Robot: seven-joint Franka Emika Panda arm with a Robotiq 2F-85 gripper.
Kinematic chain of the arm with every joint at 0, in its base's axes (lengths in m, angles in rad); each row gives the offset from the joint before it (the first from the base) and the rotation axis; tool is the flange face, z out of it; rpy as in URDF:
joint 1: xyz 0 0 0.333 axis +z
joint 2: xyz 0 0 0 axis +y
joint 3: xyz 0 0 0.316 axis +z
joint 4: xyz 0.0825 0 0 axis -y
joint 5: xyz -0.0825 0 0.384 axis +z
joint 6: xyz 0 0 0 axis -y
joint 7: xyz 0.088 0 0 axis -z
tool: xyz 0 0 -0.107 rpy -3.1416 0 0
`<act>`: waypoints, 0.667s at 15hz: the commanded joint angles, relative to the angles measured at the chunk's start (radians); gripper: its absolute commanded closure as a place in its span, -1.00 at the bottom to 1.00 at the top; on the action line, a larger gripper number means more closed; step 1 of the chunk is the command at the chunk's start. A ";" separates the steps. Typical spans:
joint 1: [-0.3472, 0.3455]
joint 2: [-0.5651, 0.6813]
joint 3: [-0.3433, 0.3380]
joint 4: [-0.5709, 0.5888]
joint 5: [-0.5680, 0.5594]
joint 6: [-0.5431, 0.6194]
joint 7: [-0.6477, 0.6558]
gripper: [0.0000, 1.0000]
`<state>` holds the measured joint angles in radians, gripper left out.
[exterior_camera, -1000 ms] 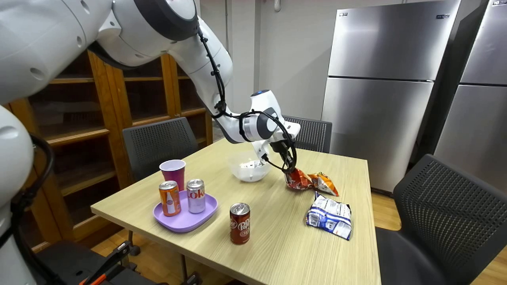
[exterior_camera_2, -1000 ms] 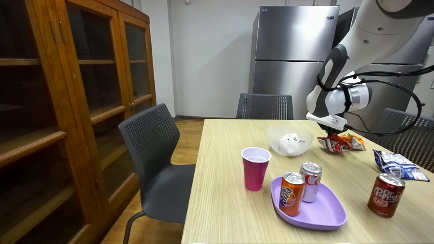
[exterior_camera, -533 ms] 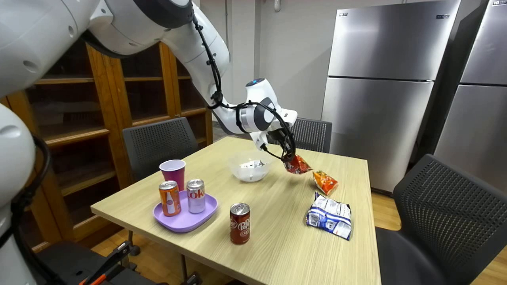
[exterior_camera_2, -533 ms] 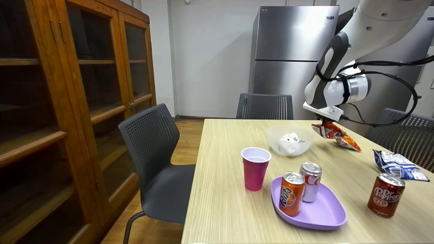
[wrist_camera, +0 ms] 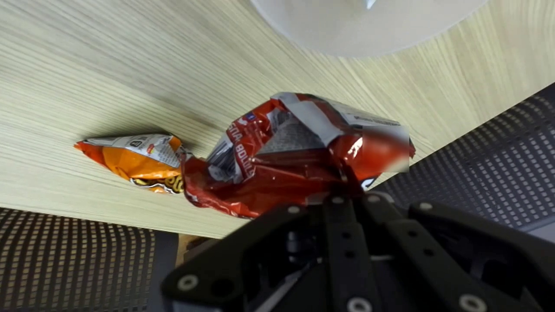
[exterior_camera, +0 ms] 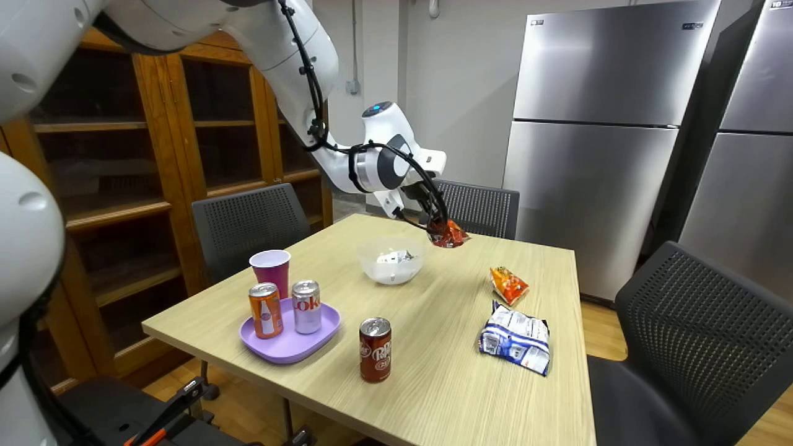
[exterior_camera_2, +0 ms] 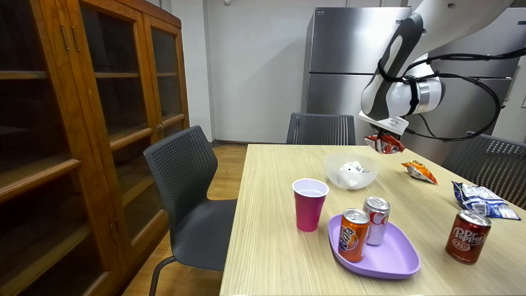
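My gripper (wrist_camera: 353, 197) is shut on a crumpled red snack bag (wrist_camera: 286, 173), whose pinched top lies between the fingertips. The bag hangs above the table's far part in both exterior views, where the red bag (exterior_camera_2: 385, 144) is clear of the tabletop. An orange snack bag (exterior_camera: 509, 286) lies on the table below and apart from it; in the wrist view the orange bag (wrist_camera: 138, 160) shows at left. A frosted bowl (exterior_camera_2: 333, 168) with a white crumpled wrapper (exterior_camera_2: 353, 167) inside stands nearby. Cables partly hide the fingers in an exterior view.
A blue-and-white bag (exterior_camera: 515, 339) lies near the table's side. A purple tray (exterior_camera: 288, 353) bears an orange can (exterior_camera: 266, 313) and a silver can (exterior_camera: 306, 310), beside a magenta cup (exterior_camera: 272, 272). A dark red can (exterior_camera: 375, 353) stands alone. Chairs (exterior_camera_2: 320, 129) surround the table.
My gripper has risen from the tabletop with the red bag and moved back toward the table's far end. The orange bag, touching it before, shifted slightly and now lies separate.
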<state>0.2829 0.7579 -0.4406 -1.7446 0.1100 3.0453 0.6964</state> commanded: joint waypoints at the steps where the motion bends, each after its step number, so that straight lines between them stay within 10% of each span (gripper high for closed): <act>1: 0.029 -0.112 0.031 -0.128 -0.011 0.056 -0.078 0.99; 10: 0.031 -0.170 0.154 -0.201 0.008 0.059 -0.239 0.99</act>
<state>0.3293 0.6352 -0.3351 -1.8981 0.1108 3.1073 0.5332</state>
